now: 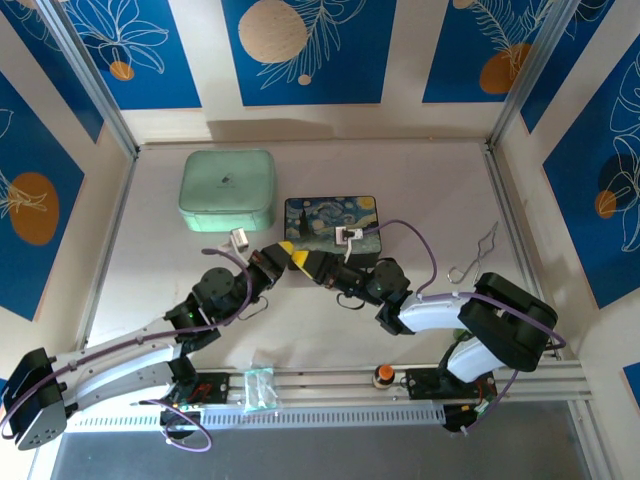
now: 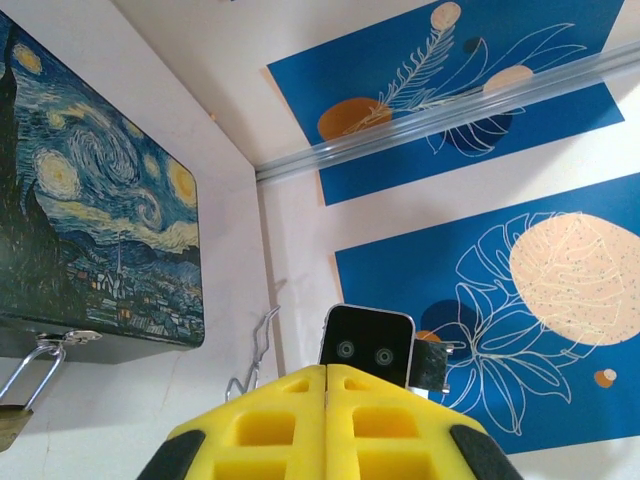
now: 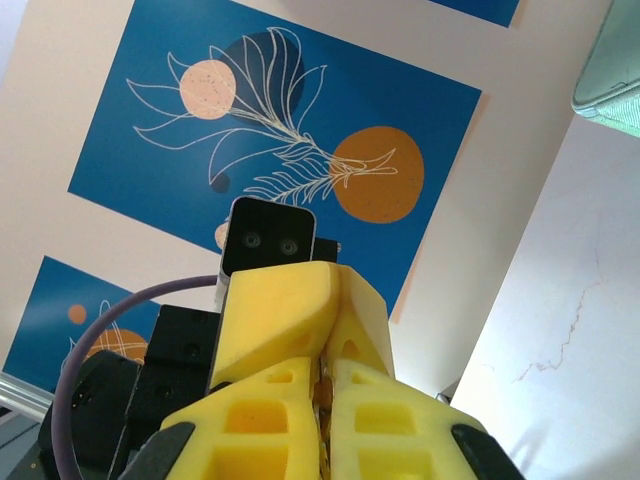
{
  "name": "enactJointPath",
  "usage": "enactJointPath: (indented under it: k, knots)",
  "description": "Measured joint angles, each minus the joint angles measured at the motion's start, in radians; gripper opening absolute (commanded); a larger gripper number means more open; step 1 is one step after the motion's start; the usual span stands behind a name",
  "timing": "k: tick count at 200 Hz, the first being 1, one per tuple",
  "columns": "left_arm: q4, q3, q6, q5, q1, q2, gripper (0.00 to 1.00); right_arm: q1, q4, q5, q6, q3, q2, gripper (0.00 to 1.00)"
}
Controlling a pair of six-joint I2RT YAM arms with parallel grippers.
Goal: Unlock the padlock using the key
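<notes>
Top external view: the left gripper (image 1: 288, 250) and the right gripper (image 1: 300, 262) meet tip to tip above the table (image 1: 440, 200), just in front of the near left corner of a dark painted box (image 1: 325, 215). The right arm's small pale wrist camera shows over the box's near edge, and a mint-green case (image 1: 228, 188) lies to the box's left. Between the case and the left gripper is a small pale object (image 1: 239, 238) (too small to identify). A bent wire tool (image 1: 475, 255) lies well to the right, and an orange-topped knob (image 1: 383, 375) stands by the rail between the arm bases. Left wrist view: the left gripper's yellow fingers (image 2: 270, 425) are pressed flat together along a single seam, with nothing seen between them. The right arm's two-lens wrist camera shows just beyond their tips. The padlock (image 2: 12, 422) hangs by its silver shackle from the hasp (image 2: 70, 338) on the box's side, at the lower left edge of the frame, with its brass body cut off by the border. The wire tool shows beyond, near the wall. Right wrist view: the right gripper's fingers (image 3: 390, 420) are drawn together, and a thin brownish sliver (image 3: 322, 395) sits in the seam, though whether this is the key cannot be told. A yellow wedge (image 3: 290, 310) and the left arm's two-lens wrist camera show beyond the tips, and a corner of the mint-green case shows at the upper right.
</notes>
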Motion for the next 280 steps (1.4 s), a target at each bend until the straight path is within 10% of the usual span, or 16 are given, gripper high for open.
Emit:
enactJointPath:
  k: [32, 53, 93, 206, 280]
  knots:
    - [-0.016, 0.0, -0.011, 0.0, 0.0, -0.009, 0.0, 0.003, 0.001, 0.003, 0.0, -0.004, 0.0, 0.0]
    - [-0.042, 0.0, -0.008, -0.005, 0.0, -0.019, 0.47, 0.008, 0.002, 0.008, 0.0, -0.01, 0.0, 0.0]
    - [-0.167, 0.0, 0.046, -0.077, 0.002, -0.081, 0.62, -0.011, -0.056, 0.058, -0.001, -0.069, -0.039, 0.0]
    - [-0.369, 0.173, 0.486, 0.067, 0.005, 0.276, 0.8, -0.138, -1.056, 0.198, -0.267, 0.006, -0.601, 0.0]
    - [-0.17, 0.177, 0.618, 0.161, 0.005, 0.634, 0.76, -0.283, -1.289, 0.084, -0.321, -0.08, -0.752, 0.0]
